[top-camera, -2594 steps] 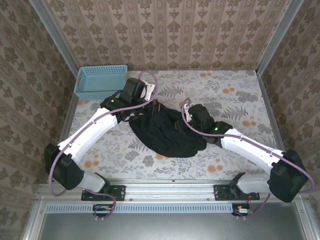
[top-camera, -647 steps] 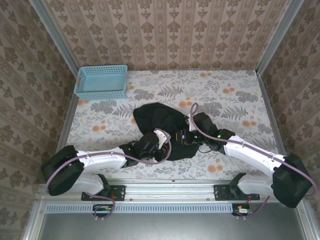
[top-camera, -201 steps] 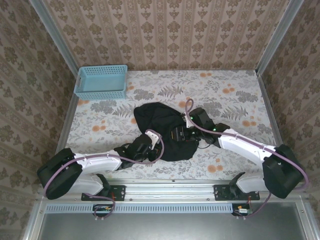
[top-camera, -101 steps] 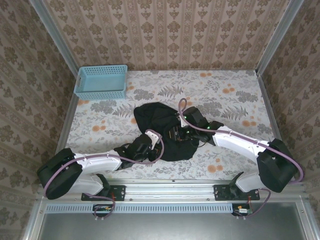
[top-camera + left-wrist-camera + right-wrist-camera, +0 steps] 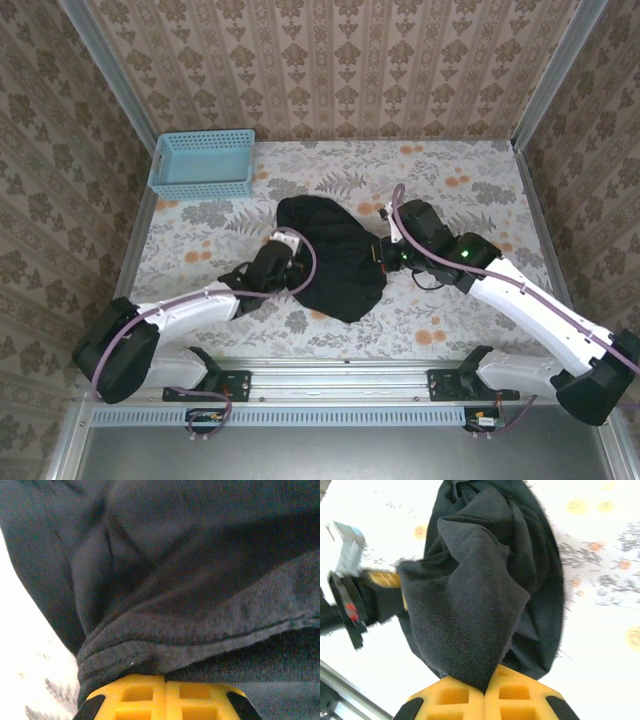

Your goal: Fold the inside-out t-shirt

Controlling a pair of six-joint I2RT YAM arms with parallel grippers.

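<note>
Top external: inside-out t-shirt (image 5: 335, 262) lies bunched mid-bench (image 5: 480, 190), with the left gripper (image 5: 298, 268) at its left edge and the right gripper (image 5: 383, 254) at its right edge. Left wrist: gripper clamped on a folded hem directly above its fingers. Right wrist: gripper pinching a raised fabric fold, the remainder spread beyond.

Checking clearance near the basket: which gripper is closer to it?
The left gripper, shut on the shirt's left edge, is closer to the basket. The right gripper pinches the shirt's opposite edge, farther away.
</note>
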